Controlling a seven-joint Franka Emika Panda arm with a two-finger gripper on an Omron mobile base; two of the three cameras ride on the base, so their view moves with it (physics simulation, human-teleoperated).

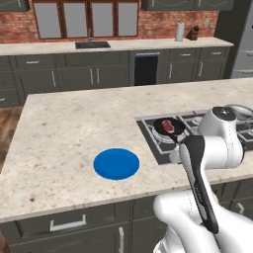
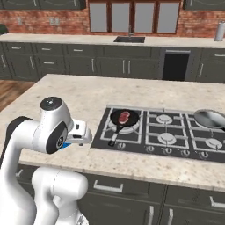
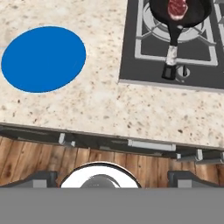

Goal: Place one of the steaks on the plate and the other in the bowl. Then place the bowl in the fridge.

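Note:
One steak (image 1: 168, 125) (image 2: 125, 116) (image 3: 177, 8), red with pale marbling, lies in the black frying pan (image 2: 124, 118) on the left burner. The flat blue plate (image 1: 116, 164) (image 3: 43, 59) rests bare on the island counter, left of the cooktop. My gripper (image 3: 113, 177) hangs open over the counter's front edge, between plate and pan, with nothing between its fingertips (image 3: 37, 179). In the right base view a sliver of the plate (image 2: 66, 146) peeks out under my hand. The bowl is out of view. A strip of the grey fridge (image 1: 244, 49) shows at the far right.
The gas cooktop (image 2: 165, 132) fills the island's right part, and a shiny silver pan (image 2: 210, 118) sits on its far right burner. The black pan's handle (image 3: 172, 52) points toward the counter's front edge. Back counter with sink (image 1: 92, 45) and paper roll (image 1: 180, 31).

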